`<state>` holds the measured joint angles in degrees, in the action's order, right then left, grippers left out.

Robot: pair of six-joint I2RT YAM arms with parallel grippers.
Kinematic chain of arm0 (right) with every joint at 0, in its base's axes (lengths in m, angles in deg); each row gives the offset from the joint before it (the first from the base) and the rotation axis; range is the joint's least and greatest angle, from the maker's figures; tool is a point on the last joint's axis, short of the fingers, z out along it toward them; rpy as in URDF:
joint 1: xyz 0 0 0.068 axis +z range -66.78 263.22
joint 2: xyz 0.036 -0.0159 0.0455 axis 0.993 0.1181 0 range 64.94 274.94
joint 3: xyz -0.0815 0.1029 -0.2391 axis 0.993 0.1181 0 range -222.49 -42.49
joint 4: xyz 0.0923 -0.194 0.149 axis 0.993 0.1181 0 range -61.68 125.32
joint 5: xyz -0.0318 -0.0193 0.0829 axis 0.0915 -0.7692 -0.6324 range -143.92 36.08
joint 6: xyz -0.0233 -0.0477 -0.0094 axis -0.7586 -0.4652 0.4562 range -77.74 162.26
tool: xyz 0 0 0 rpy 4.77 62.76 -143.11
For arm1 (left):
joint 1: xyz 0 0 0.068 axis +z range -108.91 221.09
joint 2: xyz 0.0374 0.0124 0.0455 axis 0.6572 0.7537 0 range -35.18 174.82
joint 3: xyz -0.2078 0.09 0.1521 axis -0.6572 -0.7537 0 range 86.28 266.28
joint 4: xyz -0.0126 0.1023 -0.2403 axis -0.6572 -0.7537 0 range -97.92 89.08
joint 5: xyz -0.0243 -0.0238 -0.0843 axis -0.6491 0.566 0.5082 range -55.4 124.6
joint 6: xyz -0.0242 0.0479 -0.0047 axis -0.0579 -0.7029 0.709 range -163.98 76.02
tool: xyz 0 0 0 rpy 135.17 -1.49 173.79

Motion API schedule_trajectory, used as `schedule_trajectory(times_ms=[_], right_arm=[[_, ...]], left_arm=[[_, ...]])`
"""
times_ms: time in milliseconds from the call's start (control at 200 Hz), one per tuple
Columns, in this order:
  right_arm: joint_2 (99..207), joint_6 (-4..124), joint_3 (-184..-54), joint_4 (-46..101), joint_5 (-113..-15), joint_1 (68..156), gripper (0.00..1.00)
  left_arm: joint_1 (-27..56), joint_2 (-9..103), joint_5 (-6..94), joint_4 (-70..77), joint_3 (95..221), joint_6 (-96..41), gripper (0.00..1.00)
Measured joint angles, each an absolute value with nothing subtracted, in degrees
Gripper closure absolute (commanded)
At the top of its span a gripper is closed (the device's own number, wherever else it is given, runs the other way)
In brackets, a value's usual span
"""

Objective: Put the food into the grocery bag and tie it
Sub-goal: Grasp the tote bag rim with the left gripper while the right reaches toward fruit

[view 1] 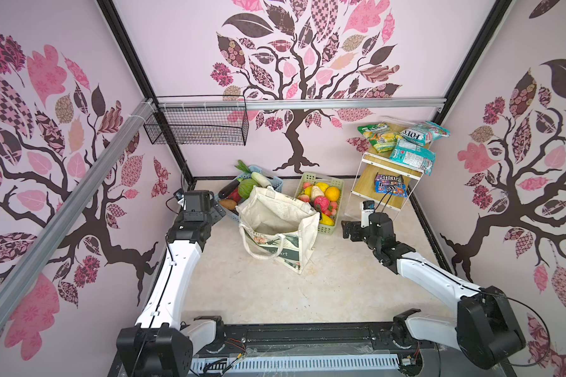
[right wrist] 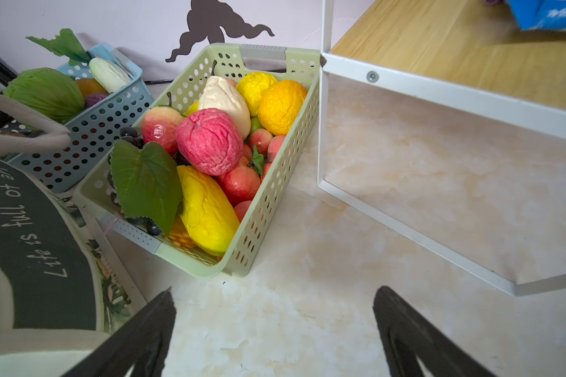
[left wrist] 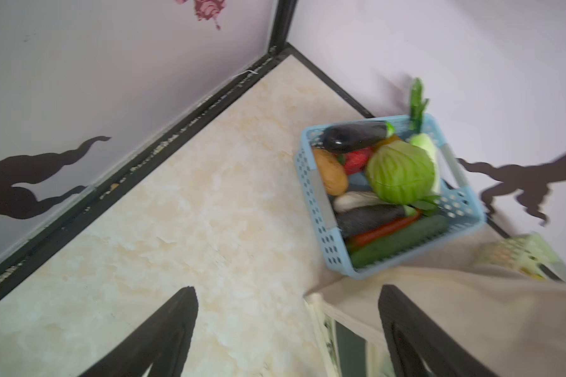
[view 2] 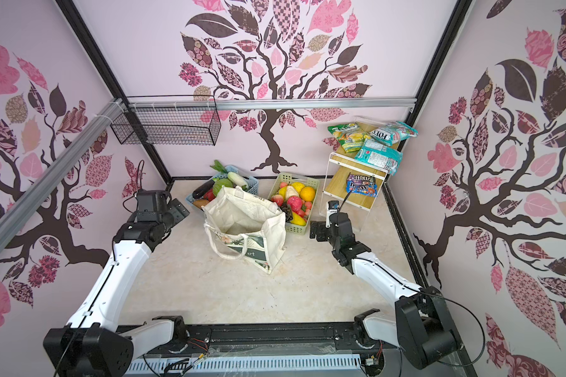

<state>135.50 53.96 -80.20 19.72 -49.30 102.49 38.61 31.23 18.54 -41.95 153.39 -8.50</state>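
Note:
The cream grocery bag stands open mid-table, and no food shows inside it. Behind it, the green cabbage and white radish lie in a blue basket. The long yellow fruit and dark grapes lie in a pale-green basket. A blue M&M's packet rests on a shelf. My left gripper hovers open and empty by the bag's left rim. My right gripper is open and empty over bare table, right of the bag.
The blue basket and pale-green basket sit against the back wall. A white-framed wooden shelf rack at back right carries Fox's candy bags and a purple M&M's packet. A black wire basket hangs on the rail.

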Motion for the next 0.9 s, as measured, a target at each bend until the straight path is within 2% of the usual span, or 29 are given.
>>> schedule_trajectory(times_ms=[145, 405, 720, 900], right_arm=[[136.11, 54.55, -81.8, 22.46, -49.71, 102.81, 0.03], [137.99, 54.58, -83.61, 26.26, -49.67, 102.92, 0.03], [139.74, 54.34, -84.57, 27.46, -49.41, 102.92, 0.03], [141.58, 55.25, -84.59, 27.88, -48.73, 102.92, 0.03]], left_arm=[[31.72, 28.41, 21.23, -50.96, 159.34, -6.71, 0.1], [19.4, 24.15, 22.06, -61.15, 159.99, -0.54, 0.11], [3.51, 29.09, 20.18, -60.36, 159.66, 8.44, 0.11], [0.64, 34.51, 18.43, -57.1, 158.7, 12.81, 0.12]])
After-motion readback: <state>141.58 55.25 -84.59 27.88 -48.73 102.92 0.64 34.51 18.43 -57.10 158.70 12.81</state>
